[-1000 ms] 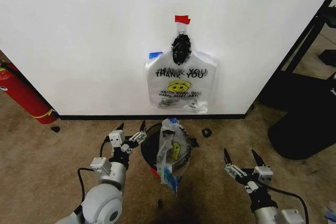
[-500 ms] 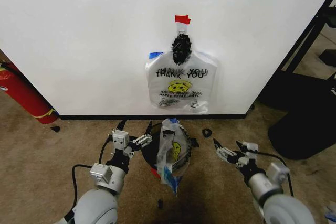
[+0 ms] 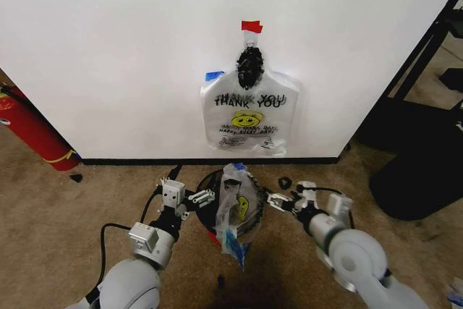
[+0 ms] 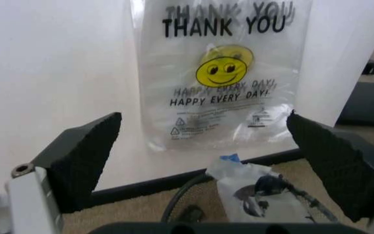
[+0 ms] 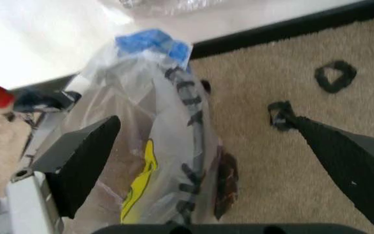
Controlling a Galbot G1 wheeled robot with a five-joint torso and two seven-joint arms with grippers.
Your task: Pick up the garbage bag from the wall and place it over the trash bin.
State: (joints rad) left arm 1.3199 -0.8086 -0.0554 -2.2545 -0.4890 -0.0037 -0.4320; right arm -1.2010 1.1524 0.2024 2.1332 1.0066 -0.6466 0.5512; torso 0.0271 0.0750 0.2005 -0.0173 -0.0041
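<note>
We see two thin see-through whitish plastic bags here. One, with black "THANK YOU" lettering and a yellow smiley face, hangs flat on the white wall, its handle loops bunched on a dark hook under a strip of red tape; we call it the wall bag. The other, the garbage bag, is crumpled and stands draped on the small round black wire-mesh trash bin on the beige carpet, part of it spilling down the bin's front and covering much of the mouth.

Our left gripper sits just beside the bin on its left, jaws spread wide with nothing between them. Our right gripper reaches in from the right, close to the crumpled film, also spread and empty; in the right wrist view the garbage bag lies between its dark pads.

We judge the bag very light, limp and slippery, with no stiffness to hold a shape, and easily torn on the mesh. The best hold is likely a pinch on the upper edge or a handle loop, where the film is doubled, one side per gripper, to stretch the opening over the rim.

A red fire extinguisher leans at the far left.
</note>
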